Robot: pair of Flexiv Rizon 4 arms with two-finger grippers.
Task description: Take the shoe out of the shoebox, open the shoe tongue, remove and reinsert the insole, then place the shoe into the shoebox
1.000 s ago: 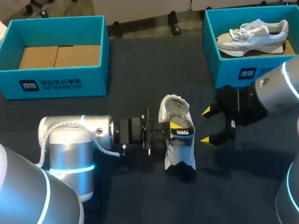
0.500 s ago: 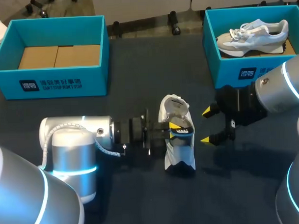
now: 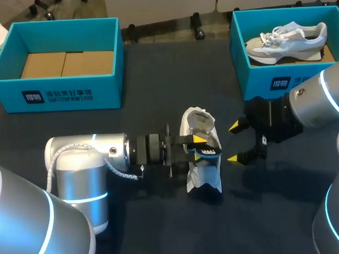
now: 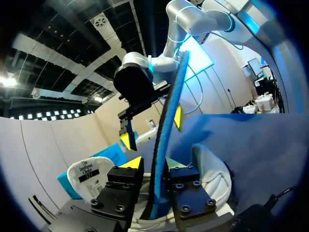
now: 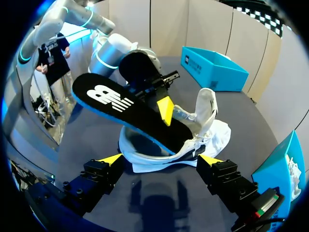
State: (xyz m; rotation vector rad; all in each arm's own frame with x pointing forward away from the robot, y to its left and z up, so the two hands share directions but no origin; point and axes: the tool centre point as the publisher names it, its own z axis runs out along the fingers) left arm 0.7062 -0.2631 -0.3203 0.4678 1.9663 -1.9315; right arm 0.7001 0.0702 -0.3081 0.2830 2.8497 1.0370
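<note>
Right wrist view: insole point(image 5: 126, 112) pinched by left gripper point(image 4: 151, 163), partly out of sneaker point(image 5: 207, 112); right gripper point(image 5: 160, 158) spread, empty. Best withdrawn lengthwise, sneaker steadied.

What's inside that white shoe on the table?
A black insole with a blue edge, half out, pinched by the left gripper. Its other end is hidden within the white shoe.

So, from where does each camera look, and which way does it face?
Head view: fixed above and behind, looking down on the table; left arm enters at left, right arm at right.
Left wrist view: on the left wrist, looking along the left fingers, which pinch the insole; right arm beyond.
Right wrist view: on the right wrist, looking past the open right fingers at the shoe.
Both wrist views share insole and shoe.
</note>
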